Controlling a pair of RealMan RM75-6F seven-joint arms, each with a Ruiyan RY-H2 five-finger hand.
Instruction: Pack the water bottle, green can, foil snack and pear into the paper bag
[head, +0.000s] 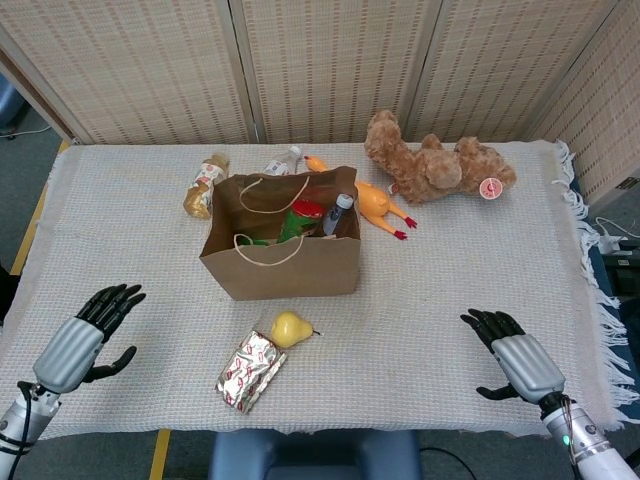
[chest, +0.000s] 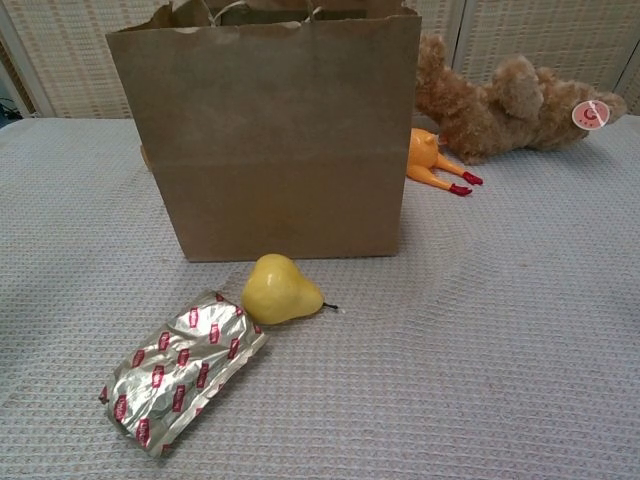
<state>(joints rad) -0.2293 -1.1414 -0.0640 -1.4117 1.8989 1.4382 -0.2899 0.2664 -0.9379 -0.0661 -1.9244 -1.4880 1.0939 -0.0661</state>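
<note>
Head view first: paper bag (head: 283, 255) standing open near the middle of the bench (head: 500, 250), with a water bottle (head: 337, 214) poking up inside on the right and something green (head: 292, 226) with a red top next to it, probably the can but hard to say for sure. Pear (head: 288, 328) lying just in front of the bag, foil snack (head: 250, 370) touching it on the near-left side. Behind the bag, a couple of other bottles (head: 205, 184), a rubber chicken (head: 373, 206) and a brown teddy bear (head: 434, 165). Left robot hand (head: 85, 338) down at the near-left edge, fingers spread, holding nothing. Right robot hand (head: 513, 352) at the near-right, also spread and empty. Both well apart from the pear and snack.

Chest view: bag (chest: 270, 130) upright and filling about a quarter of the frame, contents hidden. Pear (chest: 279, 290) near its front wall, foil snack (chest: 182, 368) just beside the pear, angled toward the near left. Chicken (chest: 432, 163) and bear (chest: 510, 100) off to the right behind. No robot hand visible here.
</note>
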